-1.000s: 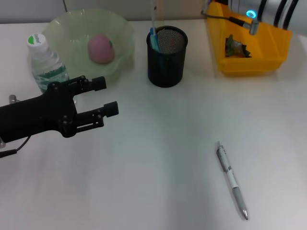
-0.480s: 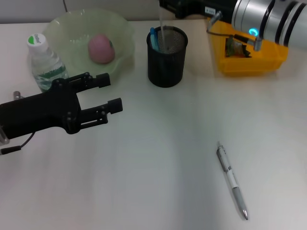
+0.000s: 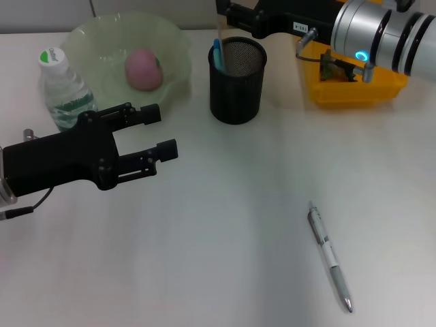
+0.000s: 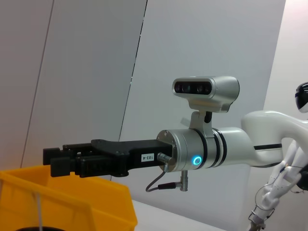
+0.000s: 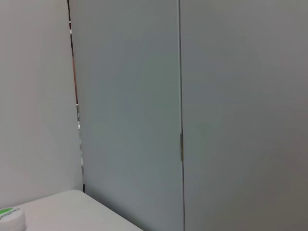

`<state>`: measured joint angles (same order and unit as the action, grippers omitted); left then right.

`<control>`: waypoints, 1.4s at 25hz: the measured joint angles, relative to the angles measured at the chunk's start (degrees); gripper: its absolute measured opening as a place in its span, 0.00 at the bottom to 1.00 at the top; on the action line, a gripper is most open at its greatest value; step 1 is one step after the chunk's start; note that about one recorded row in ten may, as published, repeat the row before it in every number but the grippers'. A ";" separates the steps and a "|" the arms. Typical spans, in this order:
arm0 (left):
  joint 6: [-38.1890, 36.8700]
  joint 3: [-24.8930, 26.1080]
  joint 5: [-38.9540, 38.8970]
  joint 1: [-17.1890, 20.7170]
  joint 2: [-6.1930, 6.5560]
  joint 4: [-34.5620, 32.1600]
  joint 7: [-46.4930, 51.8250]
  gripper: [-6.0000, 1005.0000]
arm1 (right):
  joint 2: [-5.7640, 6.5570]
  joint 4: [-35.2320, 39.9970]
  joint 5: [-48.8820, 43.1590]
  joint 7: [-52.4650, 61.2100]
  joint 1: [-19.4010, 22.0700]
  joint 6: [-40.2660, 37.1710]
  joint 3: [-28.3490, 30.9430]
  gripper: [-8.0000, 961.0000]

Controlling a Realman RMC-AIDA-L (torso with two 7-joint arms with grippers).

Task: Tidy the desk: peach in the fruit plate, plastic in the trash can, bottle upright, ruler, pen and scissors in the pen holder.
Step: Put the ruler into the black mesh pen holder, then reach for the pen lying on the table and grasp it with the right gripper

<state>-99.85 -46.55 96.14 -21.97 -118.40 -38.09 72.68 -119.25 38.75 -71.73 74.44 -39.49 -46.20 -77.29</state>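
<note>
white desk (image 3: 225, 225); left gripper (image 3: 160, 133) jaws wide, empty (right gripper (image 3: 228, 12) jaws unclear)

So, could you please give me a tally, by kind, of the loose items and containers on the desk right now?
Containers: 3 - pale green fruit plate, black mesh pen holder, yellow plastic bin
Fruit: 1 - pink peach
Bottles: 1 - clear upright water bottle
Pens on the desk: 1 - silver pen
Total: 6

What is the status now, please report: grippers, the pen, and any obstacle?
Left gripper open, hovering near the fruit plate. Right gripper above the pen holder, fingers unclear. Pen lies on the desk. Nothing near it.
</note>
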 joint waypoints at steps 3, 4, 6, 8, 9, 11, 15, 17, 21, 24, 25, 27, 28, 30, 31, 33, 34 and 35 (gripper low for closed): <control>0.06 -0.23 0.01 0.00 0.01 0.03 0.00 0.72 | 0.05 0.23 -0.38 0.17 0.07 0.01 -0.08 0.52; 0.06 -0.28 0.01 0.00 0.01 0.03 0.00 0.72 | 0.05 0.38 -0.46 0.21 0.11 -0.01 -0.11 0.53; 0.04 -0.28 0.01 0.01 0.02 0.03 0.00 0.72 | 0.06 0.77 -0.49 0.25 0.25 -0.05 -0.13 0.56; -0.03 -0.29 0.01 0.10 0.01 0.04 0.00 0.72 | 0.08 1.86 -0.59 0.69 0.79 -0.04 -0.30 0.61; -0.07 -0.29 0.01 0.16 0.02 0.03 0.00 0.72 | 0.08 2.95 -0.94 1.55 1.33 -0.08 -0.71 0.63; -0.12 -0.29 0.01 0.26 0.02 0.04 0.00 0.72 | 0.10 7.00 -3.82 5.54 3.21 -0.11 -1.94 0.66; -0.29 -0.29 0.04 0.43 0.02 0.04 0.00 0.72 | 0.16 20.26 -18.18 21.69 7.75 -2.90 -2.87 0.66; -0.31 -0.29 0.04 0.49 0.01 0.04 0.00 0.72 | 0.17 27.39 -26.57 31.12 9.29 -7.77 -2.25 0.66; -0.40 -0.28 0.18 0.64 0.04 -0.09 -0.01 0.72 | 0.16 39.32 -41.98 50.85 9.39 -22.63 2.11 0.66; -0.39 -0.22 0.26 0.62 0.07 0.16 -1.60 0.72 | 0.20 44.08 -49.84 61.96 6.75 -33.99 6.14 0.66; -0.39 -0.22 0.25 0.62 0.08 0.22 -1.84 0.72 | 0.25 44.89 -52.17 65.52 5.41 -38.24 7.67 0.66; -0.41 -0.22 0.19 0.66 0.06 0.23 -2.62 0.72 | 0.53 45.58 -55.53 71.54 2.53 -45.95 10.46 0.66; -0.44 -0.25 0.10 0.68 0.06 0.13 -2.86 0.72 | 0.69 45.68 -56.90 74.25 1.16 -49.22 11.38 0.66; -0.44 -0.21 0.11 0.66 0.06 0.06 -2.89 0.72 | 1.07 45.73 -59.27 78.82 -1.13 -54.19 12.25 0.66; -0.40 -0.14 0.15 0.66 0.06 0.06 -2.92 0.72 | 1.31 45.52 -60.56 80.84 -2.29 -56.08 12.29 0.66; -0.24 0.01 0.24 0.64 0.07 0.09 -3.37 0.72 | 1.58 44.27 -63.28 84.06 -4.62 -59.36 12.13 0.66; -0.24 0.06 0.25 0.66 0.07 0.14 -3.90 0.72 | 1.57 43.10 -65.18 85.28 -5.95 -60.83 12.05 0.66; -0.26 0.08 0.24 0.70 0.08 0.18 -4.25 0.72 | 1.44 41.75 -67.37 86.49 -7.28 -62.21 12.00 0.66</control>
<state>-100.11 -46.47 96.38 -21.27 -118.32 -37.91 68.43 -117.81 80.50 -139.10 160.93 -46.77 -108.41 -65.29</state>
